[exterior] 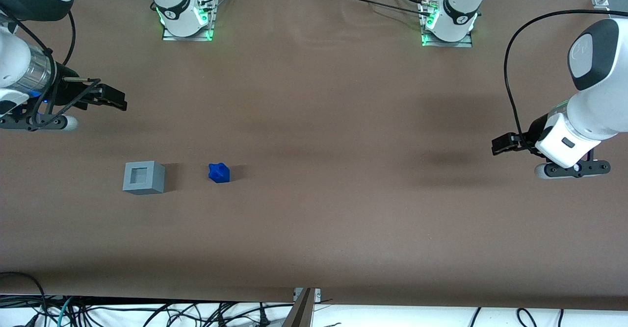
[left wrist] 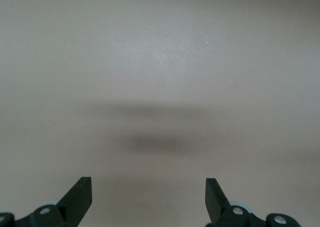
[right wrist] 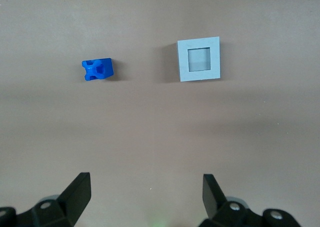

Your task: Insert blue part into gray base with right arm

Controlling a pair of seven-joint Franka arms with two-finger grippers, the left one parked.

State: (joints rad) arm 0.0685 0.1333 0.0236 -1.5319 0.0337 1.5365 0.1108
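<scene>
- The brown table fills pretty much the whole front view, and most of it is bare mat, so there's loads of open room around both task pieces.
- The right arm comes in at the upper left edge of the front view, silver wrist band with a bit of blue glow, hanging above the table.
- Its gripper sits in the upper left of the front view, farther from the front camera than both pieces and well apart from them. In the right wrist view the gripper has its two black fingers spread wide with only bare table between them, so it's released, holding nothing and touching nothing.
- The gray base sits flat on the table, left of center in the front view, square recess facing up and nothing in it. The wrist view shows the gray base straight down.
- The blue part lies on the table near the base, toward the other arm's end, clear gap between them. Up close the blue part is bright blue, lumpy, with angular knobs, smaller than the base.
</scene>
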